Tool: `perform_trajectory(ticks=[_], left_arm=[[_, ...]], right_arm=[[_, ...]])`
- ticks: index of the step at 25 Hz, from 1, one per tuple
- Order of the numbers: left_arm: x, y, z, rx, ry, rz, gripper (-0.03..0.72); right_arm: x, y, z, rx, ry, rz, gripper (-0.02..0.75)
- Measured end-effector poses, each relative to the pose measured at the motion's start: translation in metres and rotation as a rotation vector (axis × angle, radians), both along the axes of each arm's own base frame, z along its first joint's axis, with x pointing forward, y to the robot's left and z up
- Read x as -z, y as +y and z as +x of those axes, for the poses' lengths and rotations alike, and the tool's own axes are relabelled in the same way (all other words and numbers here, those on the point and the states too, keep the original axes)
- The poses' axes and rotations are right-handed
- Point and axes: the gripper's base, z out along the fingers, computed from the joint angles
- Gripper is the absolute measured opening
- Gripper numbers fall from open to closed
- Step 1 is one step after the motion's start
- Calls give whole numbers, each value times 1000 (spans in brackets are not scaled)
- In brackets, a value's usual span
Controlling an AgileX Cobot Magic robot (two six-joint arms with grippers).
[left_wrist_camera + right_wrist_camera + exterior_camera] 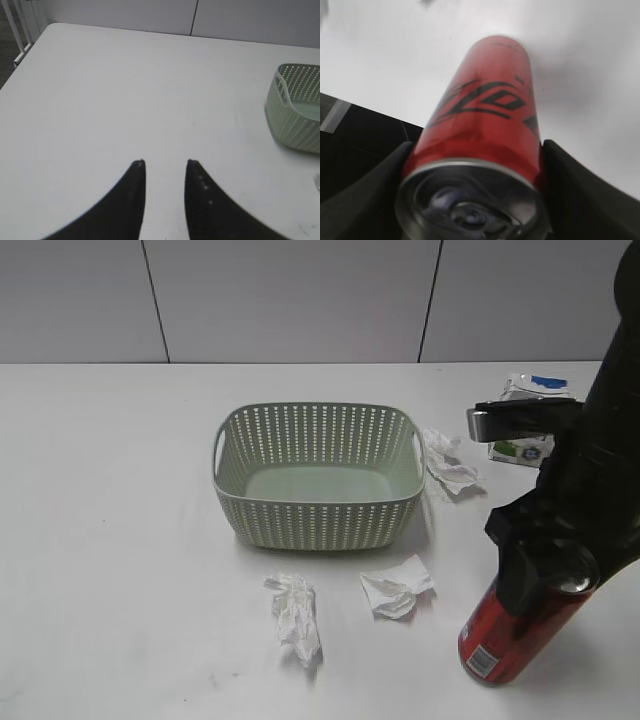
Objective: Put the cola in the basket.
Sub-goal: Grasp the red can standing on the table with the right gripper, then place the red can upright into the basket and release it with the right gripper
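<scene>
The cola (500, 638) is a tall red can with a white label patch near its base, tilted at the front right of the table. My right gripper (545, 575) is shut on its upper part; in the right wrist view the can (485, 115) fills the space between both fingers (475, 165), silver top toward the camera. The pale green basket (318, 515) stands in the middle of the table, to the can's left and farther back, and holds nothing. Its corner shows in the left wrist view (295, 125). My left gripper (165, 162) is open and holds nothing over bare table.
Crumpled white tissues lie in front of the basket (295, 615) (395, 590) and at its right (448, 465). A white-and-blue milk carton (528, 415) lies at the back right, behind my right arm. The table's left edge shows in the left wrist view (25, 55).
</scene>
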Motion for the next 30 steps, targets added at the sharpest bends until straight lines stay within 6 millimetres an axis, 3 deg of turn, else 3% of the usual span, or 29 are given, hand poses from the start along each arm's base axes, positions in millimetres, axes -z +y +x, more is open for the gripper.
perform_trajectory(ticks=[8,20,24,30], left_arm=[[0,0,0,0,0,0,217],[0,0,0,0,0,0,217],[0,0,0,0,0,0,217],[0,0,0,0,0,0,217]], right_arm=[[-10,1,1,-29,-6,7,528],[-132,21,57,-128,-467,135,523],[-152,48,80,-208,-560,168,523],[-121,122,100,-414,-563,146,523]])
